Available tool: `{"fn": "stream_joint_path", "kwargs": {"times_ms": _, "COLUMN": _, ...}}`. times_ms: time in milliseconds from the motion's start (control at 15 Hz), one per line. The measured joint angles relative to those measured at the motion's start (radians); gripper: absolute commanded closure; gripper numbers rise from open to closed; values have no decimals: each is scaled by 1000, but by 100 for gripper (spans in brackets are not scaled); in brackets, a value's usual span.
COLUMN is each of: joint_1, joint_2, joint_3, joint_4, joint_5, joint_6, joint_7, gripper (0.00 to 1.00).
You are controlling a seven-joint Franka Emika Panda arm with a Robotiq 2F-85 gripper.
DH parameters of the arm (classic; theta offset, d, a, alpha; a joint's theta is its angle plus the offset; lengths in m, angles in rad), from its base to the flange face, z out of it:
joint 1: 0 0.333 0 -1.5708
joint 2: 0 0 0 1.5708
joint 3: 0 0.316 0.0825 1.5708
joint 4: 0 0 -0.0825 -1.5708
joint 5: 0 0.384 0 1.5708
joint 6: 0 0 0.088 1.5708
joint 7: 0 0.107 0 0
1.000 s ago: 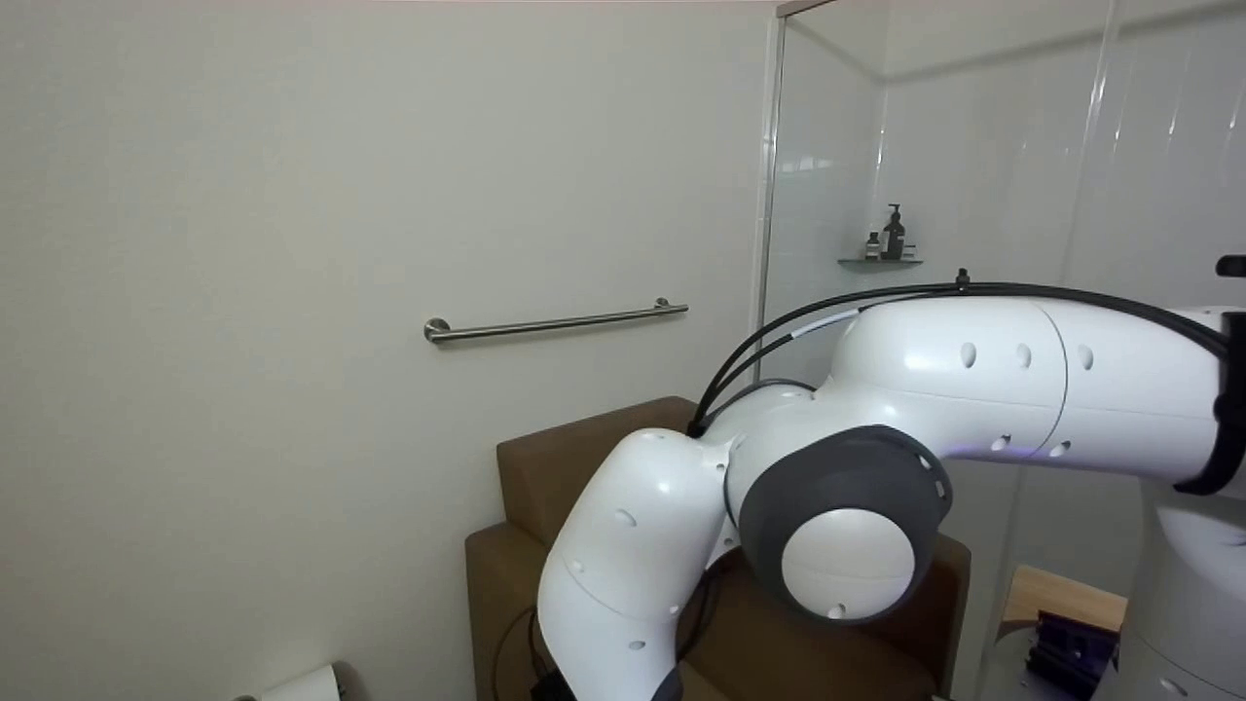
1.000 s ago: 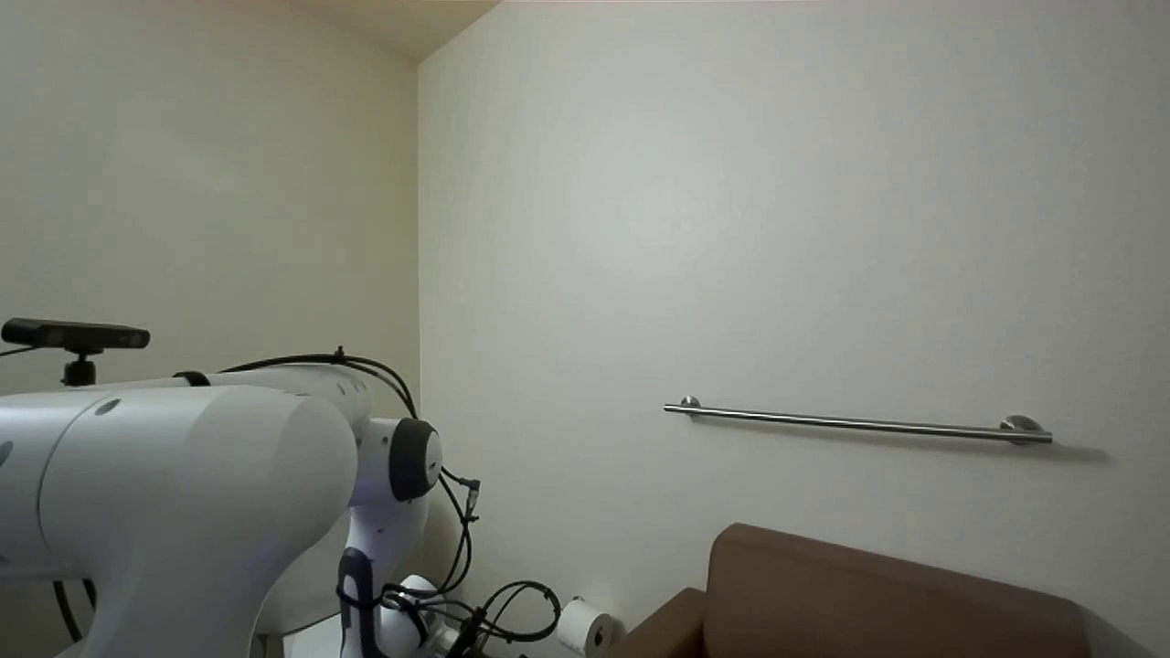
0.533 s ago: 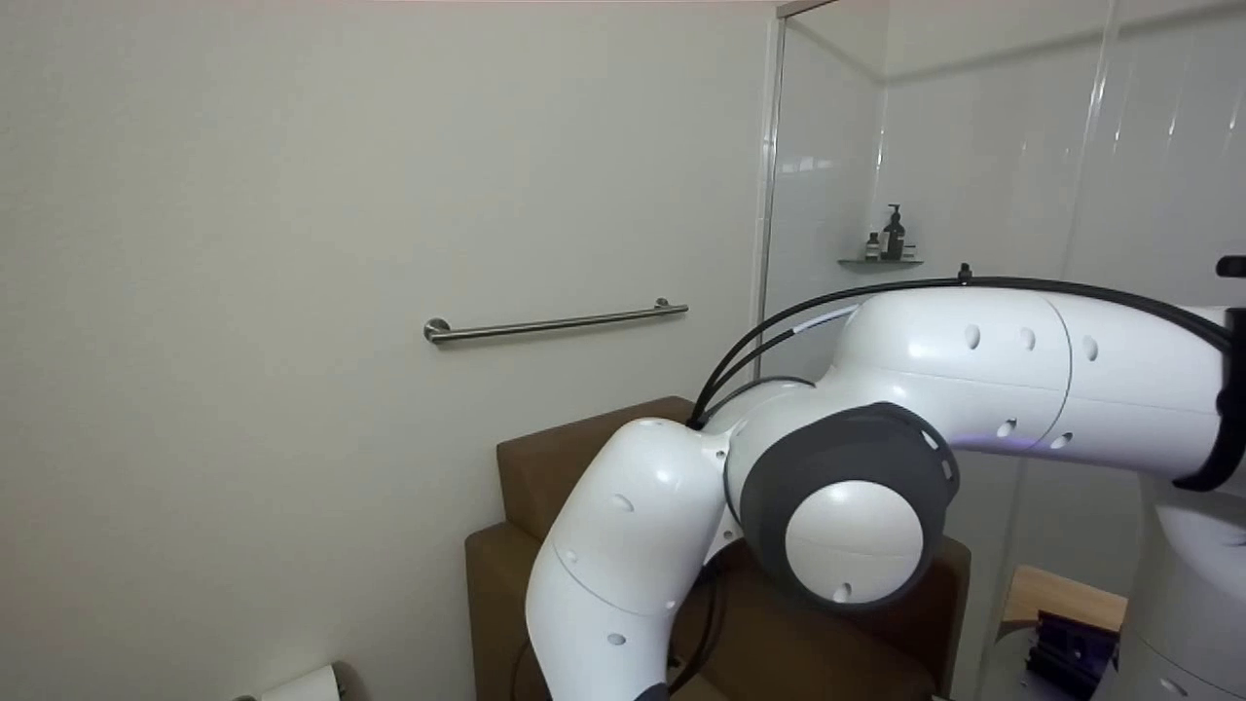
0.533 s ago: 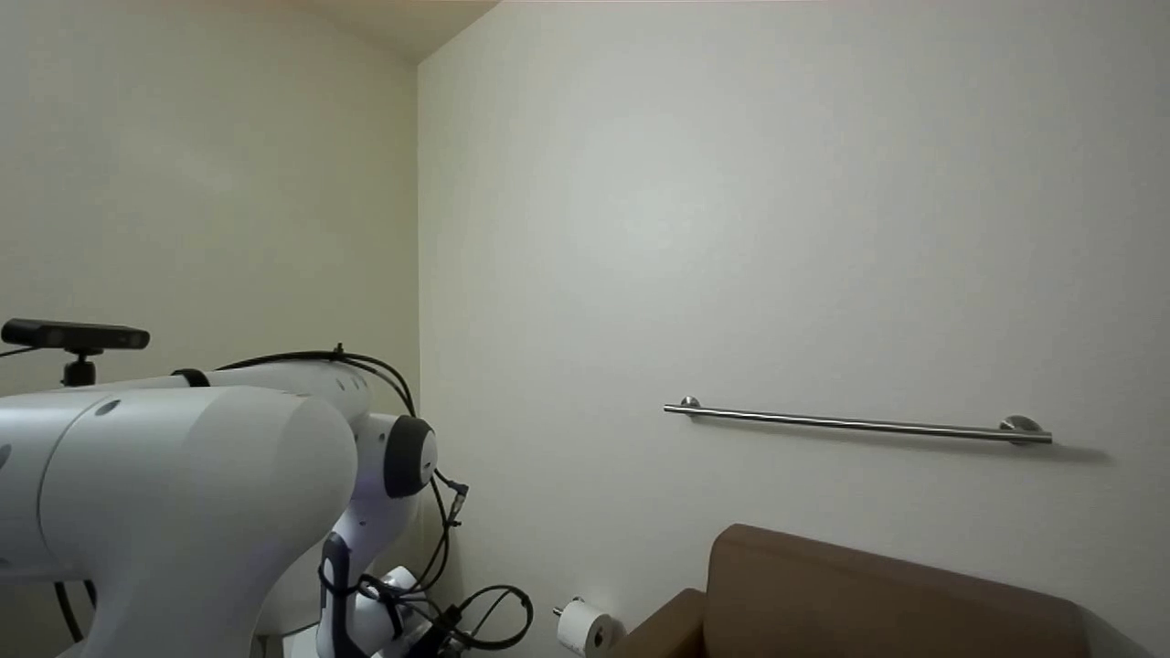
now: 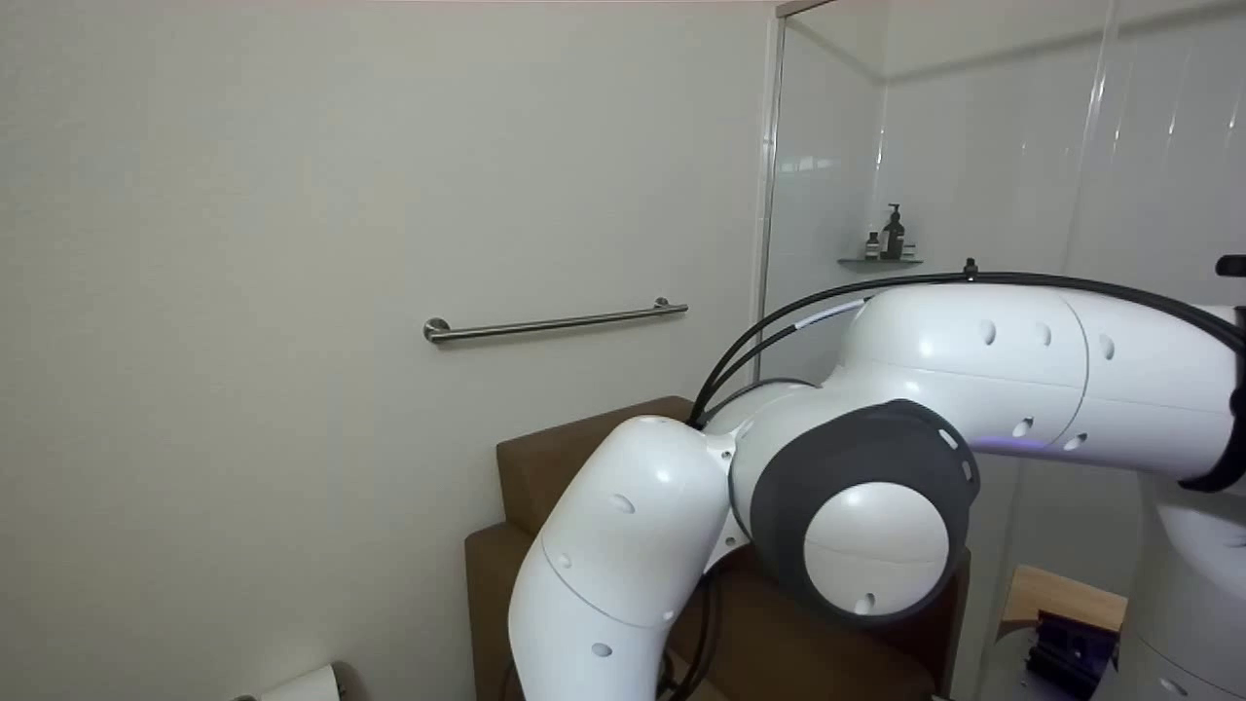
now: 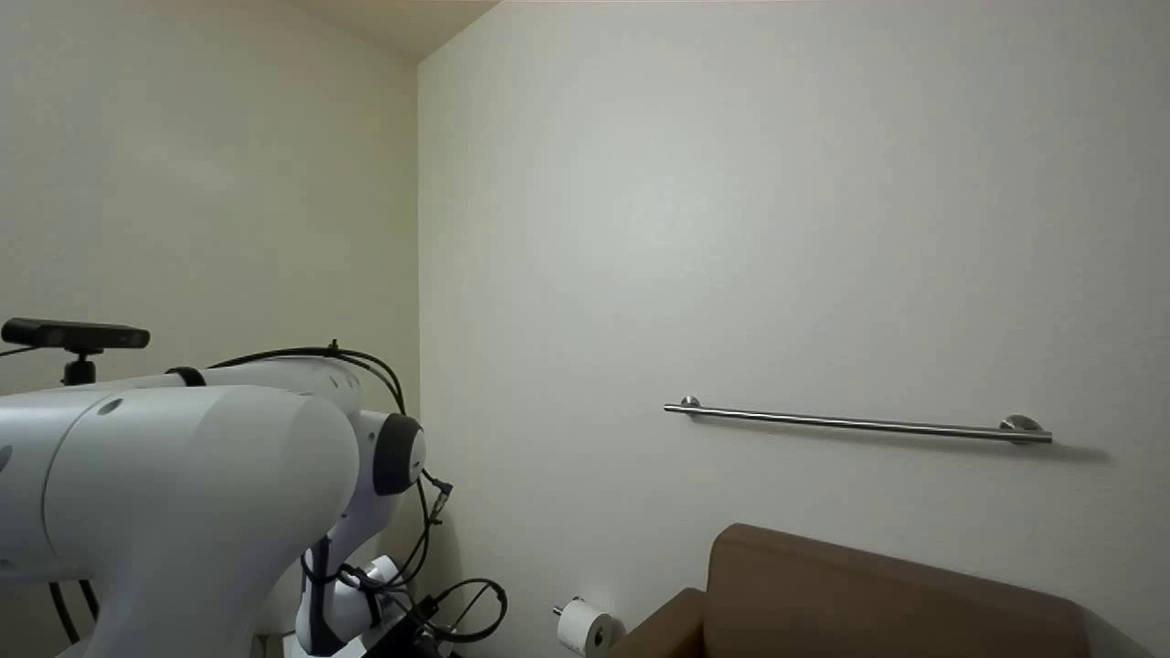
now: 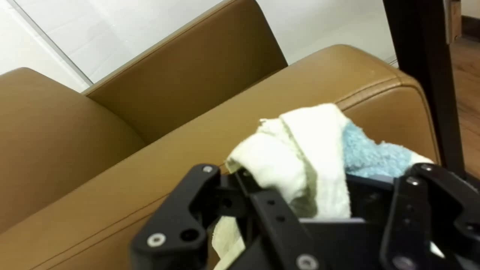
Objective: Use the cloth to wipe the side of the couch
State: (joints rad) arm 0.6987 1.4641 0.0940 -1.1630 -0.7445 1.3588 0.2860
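In the wrist view my gripper (image 7: 305, 180) is shut on the cloth (image 7: 318, 131), a bunched white rag with a pale blue patch. Folds of it stick out past the fingers, and another part hangs below on the left. Behind it is the couch (image 7: 176, 161), brown and boxy; gripper and cloth are at its near arm, over the seam between top and outer side. Whether the cloth presses on the surface I cannot tell. Both exterior views show the couch back (image 5: 574, 453) (image 6: 877, 594), but there the cloth is out of view and the fingers cannot be made out.
A metal bar (image 5: 565, 323) is fixed to the wall above the couch. A paper roll (image 6: 583, 629) sits on the wall beside the couch arm. Loose cables (image 6: 475, 612) hang from my wrist. A dark upright post (image 7: 423, 75) stands beyond the arm's end.
My forearm's lower part has swung left in both exterior views, the cables with it. The elbow has risen slightly. The couch has not moved.
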Motion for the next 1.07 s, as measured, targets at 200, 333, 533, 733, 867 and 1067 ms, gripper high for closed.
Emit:
{"fn": "stream_joint_path", "kwargs": {"times_ms": 200, "joint_1": 31, "joint_2": -1, "joint_3": -55, "joint_4": 102, "joint_5": -1, "joint_6": 0, "joint_7": 19, "gripper": 95}}
{"fn": "stream_joint_path", "kwargs": {"times_ms": 333, "joint_1": 39, "joint_2": -2, "joint_3": -89, "joint_4": 176, "joint_5": -1, "joint_6": 2, "joint_7": 44, "gripper": 95}}
{"fn": "stream_joint_path", "kwargs": {"times_ms": 533, "joint_1": 40, "joint_2": -1, "joint_3": -139, "joint_4": 235, "joint_5": -1, "joint_6": 17, "joint_7": 125, "gripper": 95}}
{"fn": "stream_joint_path", "kwargs": {"times_ms": 733, "joint_1": 42, "joint_2": 8, "joint_3": -184, "joint_4": 221, "joint_5": -13, "joint_6": 41, "joint_7": 247, "gripper": 94}}
{"fn": "stream_joint_path", "kwargs": {"times_ms": 867, "joint_1": 50, "joint_2": 18, "joint_3": -209, "joint_4": 182, "joint_5": -37, "joint_6": 43, "joint_7": 320, "gripper": 94}}
{"fn": "stream_joint_path", "kwargs": {"times_ms": 1067, "joint_1": 65, "joint_2": 32, "joint_3": -223, "joint_4": 96, "joint_5": -95, "joint_6": 29, "joint_7": 399, "gripper": 94}}
